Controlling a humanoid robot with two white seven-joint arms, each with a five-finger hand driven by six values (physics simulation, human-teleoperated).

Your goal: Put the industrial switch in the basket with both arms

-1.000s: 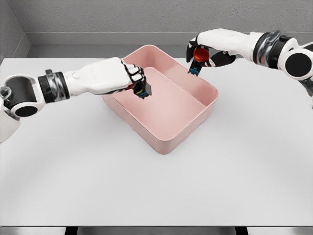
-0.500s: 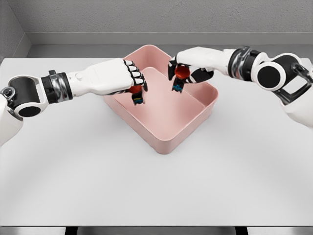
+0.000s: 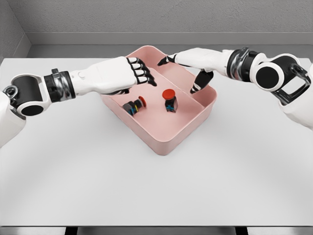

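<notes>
— Head view, hands?
— Left hand hovering over the pink basket, fingers spread, gripping nothing. Right hand likewise hanging above the far rim, fingers splayed, empty.
— Switches?
— Both lying inside the basket: one industrial switch tipped on its side, red button facing right; second switch standing upright just beside it. Basket resting on the white table.

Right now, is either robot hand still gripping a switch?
No: both switches lie in the basket, with the left robot hand and right robot hand open above.
</notes>
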